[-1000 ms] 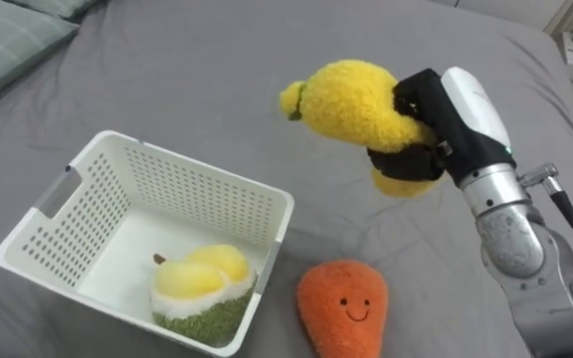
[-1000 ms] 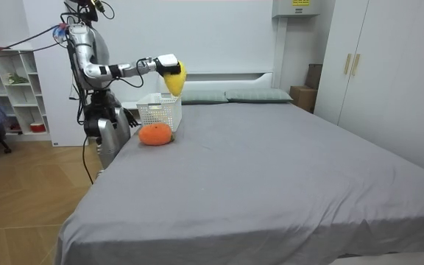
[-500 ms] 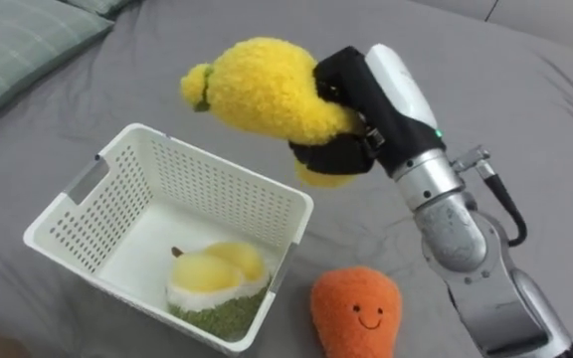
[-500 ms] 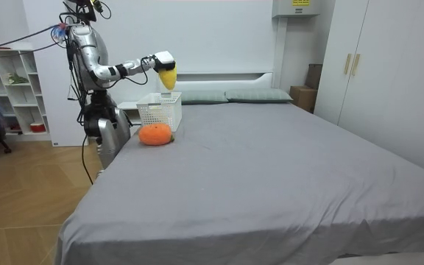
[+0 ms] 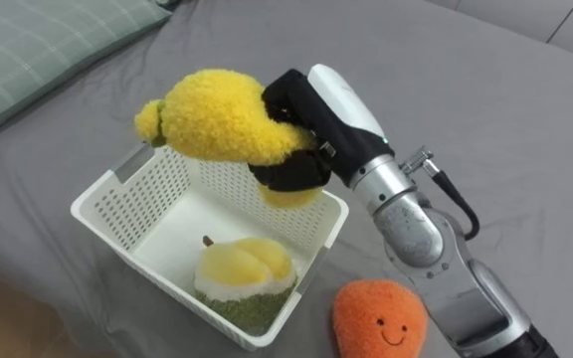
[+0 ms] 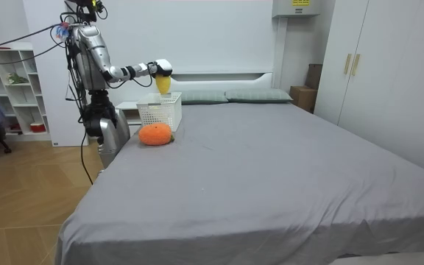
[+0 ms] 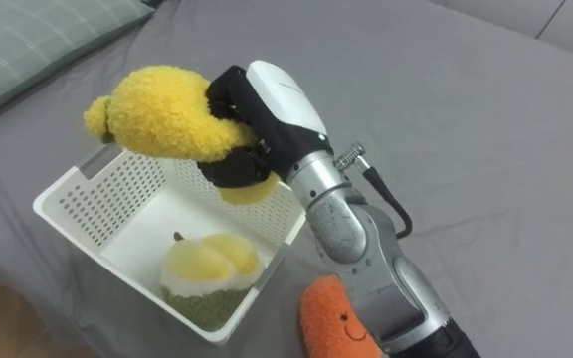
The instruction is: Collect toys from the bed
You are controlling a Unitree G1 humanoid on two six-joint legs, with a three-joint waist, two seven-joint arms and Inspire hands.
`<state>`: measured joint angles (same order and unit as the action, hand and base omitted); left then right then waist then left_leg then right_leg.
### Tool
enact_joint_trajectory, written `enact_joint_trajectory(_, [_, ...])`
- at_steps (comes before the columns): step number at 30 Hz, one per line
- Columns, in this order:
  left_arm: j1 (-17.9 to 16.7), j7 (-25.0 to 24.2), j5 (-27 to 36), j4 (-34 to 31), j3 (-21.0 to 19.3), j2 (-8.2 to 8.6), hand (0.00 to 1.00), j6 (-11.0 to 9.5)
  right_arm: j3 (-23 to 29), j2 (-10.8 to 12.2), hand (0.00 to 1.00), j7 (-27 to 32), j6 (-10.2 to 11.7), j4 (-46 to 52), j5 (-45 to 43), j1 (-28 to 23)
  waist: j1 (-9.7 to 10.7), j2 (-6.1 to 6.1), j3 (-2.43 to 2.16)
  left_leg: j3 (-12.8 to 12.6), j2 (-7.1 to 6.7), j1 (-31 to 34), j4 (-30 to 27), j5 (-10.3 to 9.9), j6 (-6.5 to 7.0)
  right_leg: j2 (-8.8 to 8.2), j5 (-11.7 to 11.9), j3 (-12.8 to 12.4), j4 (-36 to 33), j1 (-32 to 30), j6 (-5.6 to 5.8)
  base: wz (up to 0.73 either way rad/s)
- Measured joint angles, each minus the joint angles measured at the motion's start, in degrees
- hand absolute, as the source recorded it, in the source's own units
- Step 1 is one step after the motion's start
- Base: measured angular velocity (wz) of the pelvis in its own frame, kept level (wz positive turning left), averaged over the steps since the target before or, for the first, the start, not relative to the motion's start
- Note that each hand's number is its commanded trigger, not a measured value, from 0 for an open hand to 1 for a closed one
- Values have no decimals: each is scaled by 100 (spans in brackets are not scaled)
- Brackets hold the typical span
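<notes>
Right robot hand (image 5: 296,164) clenched round fuzzy yellow plush toy (image 5: 212,114), held above white basket (image 5: 122,202).

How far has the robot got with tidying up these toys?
One looks done: a yellow-and-green plush durian already lies inside the white perforated plastic basket. One is in hand: the right hand is curled round a fluffy yellow plush toy, held above the basket and not yet dropped in. One is left: an orange plush toy with a smiling face lies on the grey bed beside the basket.
</notes>
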<state>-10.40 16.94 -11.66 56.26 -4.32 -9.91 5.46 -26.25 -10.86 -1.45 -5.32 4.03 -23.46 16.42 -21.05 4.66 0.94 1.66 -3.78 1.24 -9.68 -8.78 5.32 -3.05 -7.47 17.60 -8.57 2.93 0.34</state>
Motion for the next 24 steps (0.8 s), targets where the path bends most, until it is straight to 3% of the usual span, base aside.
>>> enact_joint_trajectory(4, [16, -11, -210, -17, 1, 9, 0, 70, -6, 67, 100, -3, -71, -354, -35, 101, -65, 2, -1, 4, 0, 6, -6, 0, 0, -1, -1, 23, 1, -1, 2, 3])
enact_joint_trajectory(5, [11, -9, -260, -23, 1, 16, 0, 95, -6, 101, 72, -3, -118, -406, -83, 102, -103, 4, -1, 0, 0, 4, -5, 0, 0, 0, -1, 19, 1, -1, 2, 0])
enact_joint_trajectory(6, [11, -7, -263, -27, 2, 18, 0, 105, -6, 108, 60, -4, -133, -427, -99, 102, -113, 4, -1, 0, 0, 7, -6, 0, 0, 0, -1, 21, 1, -1, 2, 0])
enact_joint_trajectory(8, [-12, 2, -267, -67, 8, 31, 0, 171, -7, 190, 11, -5, -185, -531, -153, 117, -129, 15, -6, 0, 0, -2, 4, 0, 0, 4, -1, 8, 3, 1, 2, 0])
enact_joint_trajectory(9, [-51, 9, -274, -69, 24, 33, 0, 172, -8, 209, 0, -5, -202, -622, -171, 131, -129, 17, -2, 0, 0, -14, 1, 1, -1, 4, -1, -4, 4, 9, 2, 0])
enact_joint_trajectory(16, [-165, 27, -306, -68, 25, 32, 0, 172, -158, 220, 0, -62, -238, -788, -169, 131, -119, 59, 18, -1, -2, -35, -11, 2, -1, 13, -1, -20, 2, 35, 2, 0])
enact_joint_trajectory(24, [-240, 19, -414, -117, 1, 28, 0, 171, -163, -16, 0, -86, -229, -789, -168, 122, 55, 37, 31, 92, -21, 54, -57, 0, -2, 7, -2, 3, 3, 23, 3, 6])
